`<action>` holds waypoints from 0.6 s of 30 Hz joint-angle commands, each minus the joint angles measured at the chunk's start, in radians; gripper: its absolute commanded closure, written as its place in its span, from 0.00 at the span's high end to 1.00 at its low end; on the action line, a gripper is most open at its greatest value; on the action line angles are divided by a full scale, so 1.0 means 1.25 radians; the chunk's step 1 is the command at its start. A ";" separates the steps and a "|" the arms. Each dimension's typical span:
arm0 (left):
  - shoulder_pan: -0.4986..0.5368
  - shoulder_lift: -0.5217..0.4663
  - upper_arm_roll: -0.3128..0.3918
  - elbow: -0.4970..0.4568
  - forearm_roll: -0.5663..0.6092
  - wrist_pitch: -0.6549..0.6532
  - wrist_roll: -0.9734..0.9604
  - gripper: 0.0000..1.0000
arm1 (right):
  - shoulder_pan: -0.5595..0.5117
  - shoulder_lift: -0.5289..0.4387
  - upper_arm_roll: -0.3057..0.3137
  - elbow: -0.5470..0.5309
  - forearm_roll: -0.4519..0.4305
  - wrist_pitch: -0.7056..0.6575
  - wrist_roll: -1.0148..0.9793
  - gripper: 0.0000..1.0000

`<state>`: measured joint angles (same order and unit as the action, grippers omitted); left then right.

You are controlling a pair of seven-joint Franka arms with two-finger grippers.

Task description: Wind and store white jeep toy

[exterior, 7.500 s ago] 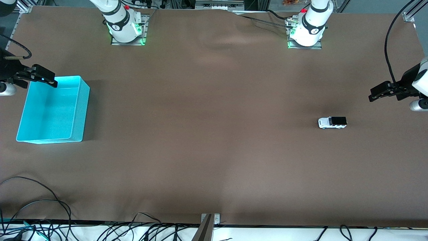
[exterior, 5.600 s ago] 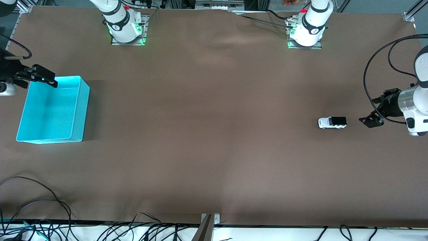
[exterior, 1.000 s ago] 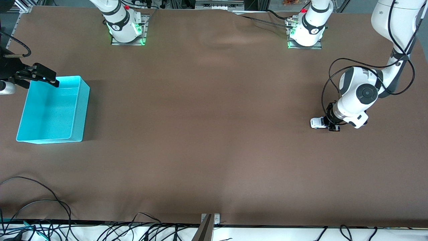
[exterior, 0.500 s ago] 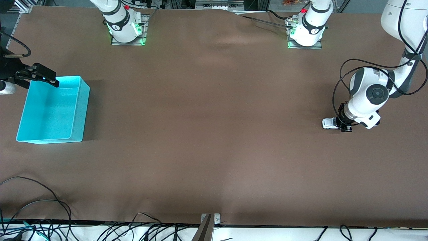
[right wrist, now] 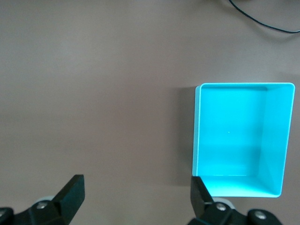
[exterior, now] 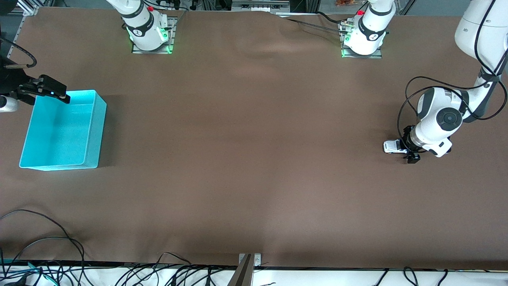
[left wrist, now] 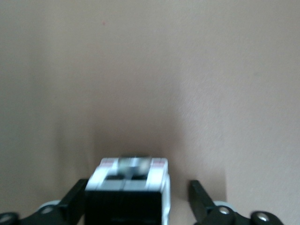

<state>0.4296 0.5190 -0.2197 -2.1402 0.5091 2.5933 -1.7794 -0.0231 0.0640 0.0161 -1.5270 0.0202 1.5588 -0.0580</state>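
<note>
The white jeep toy [exterior: 394, 147], white with a black roof, stands on the brown table near the left arm's end. My left gripper [exterior: 410, 144] is low over its rear, with the fingers spread on either side. In the left wrist view the jeep [left wrist: 133, 180] sits between the fingers. One finger [left wrist: 75, 199] is at its side; the other finger [left wrist: 199, 199] stands clear of it. My right gripper [exterior: 51, 92] waits open and empty over the corner of the turquoise bin [exterior: 97, 131]. The right wrist view shows that bin [right wrist: 234, 136] empty.
Loose cables [exterior: 47, 242] lie along the table edge nearest the front camera. The two arm bases [exterior: 149, 33] [exterior: 363, 37] stand at the edge farthest from it. Bare brown table lies between the jeep and the bin.
Over the last second the left gripper moved the jeep along the table toward the left arm's end. Its fingers, shut on the jeep before, now stand spread. The right arm has not moved.
</note>
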 commanded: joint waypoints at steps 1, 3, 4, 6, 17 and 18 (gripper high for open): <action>0.021 -0.005 -0.008 0.058 0.025 -0.026 -0.007 1.00 | -0.005 0.000 -0.001 0.014 0.012 -0.011 -0.011 1.00; 0.020 -0.011 -0.010 0.073 0.025 -0.063 -0.006 1.00 | -0.005 0.000 -0.001 0.014 0.012 -0.011 -0.011 1.00; 0.018 -0.013 -0.011 0.086 0.025 -0.082 -0.006 1.00 | -0.005 0.000 -0.002 0.014 0.012 -0.011 -0.011 1.00; 0.018 -0.022 -0.022 0.101 0.024 -0.115 -0.006 1.00 | -0.004 0.000 -0.001 0.014 0.012 -0.010 -0.011 1.00; 0.020 -0.123 -0.062 0.112 -0.006 -0.234 0.142 1.00 | -0.004 0.000 -0.001 0.014 0.013 -0.011 -0.011 1.00; 0.020 -0.134 -0.062 0.112 -0.021 -0.241 0.169 1.00 | -0.004 0.000 -0.001 0.014 0.013 -0.011 -0.011 1.00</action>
<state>0.4463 0.4380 -0.2841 -1.9860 0.5089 2.3541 -1.6970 -0.0232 0.0640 0.0161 -1.5269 0.0202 1.5588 -0.0580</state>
